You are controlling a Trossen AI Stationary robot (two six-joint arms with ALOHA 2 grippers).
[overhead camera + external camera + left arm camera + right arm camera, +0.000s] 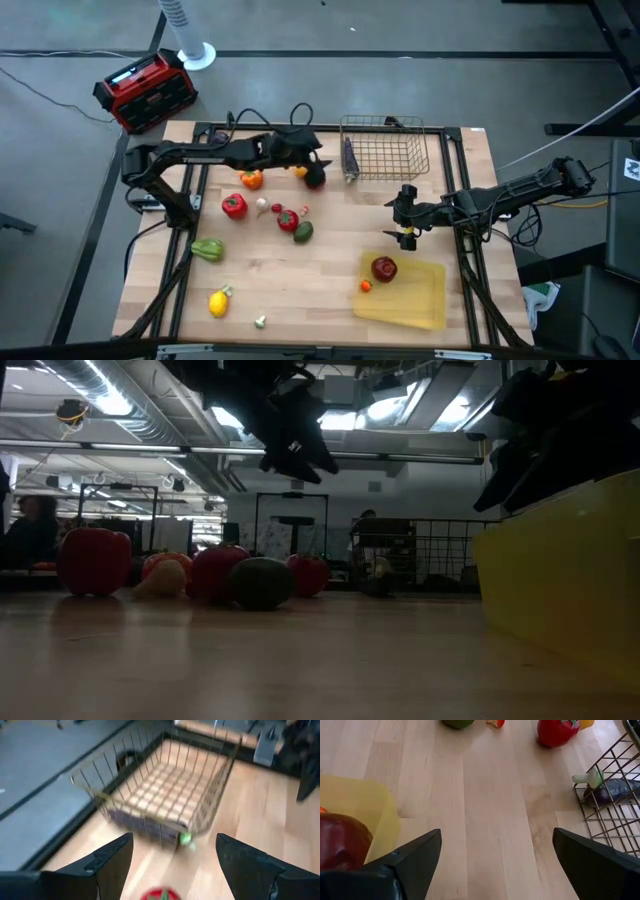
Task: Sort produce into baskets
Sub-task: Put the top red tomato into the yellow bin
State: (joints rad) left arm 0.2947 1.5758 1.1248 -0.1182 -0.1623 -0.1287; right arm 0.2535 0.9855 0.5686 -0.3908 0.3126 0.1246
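Note:
My left gripper (312, 160) is open above the table's far middle, just left of the wire basket (385, 150). A dark red fruit (314, 179) lies on the table under it and shows between its fingers (160, 894). A purple eggplant (142, 822) lies in the basket along its left wall, its green stem (185, 838) poking through the mesh. My right gripper (405, 218) is open and empty above bare table, between the basket and the yellow tray (420, 300). The tray holds a red apple (384, 268) and a small orange piece (366, 286).
Loose produce lies left of centre: orange pepper (251, 179), red pepper (233, 206), mushroom (262, 205), red fruit (288, 221), dark green fruit (303, 232), green pepper (207, 249), lemon (218, 301). A red-and-black box (145, 92) stands on the floor beyond the table's far left corner.

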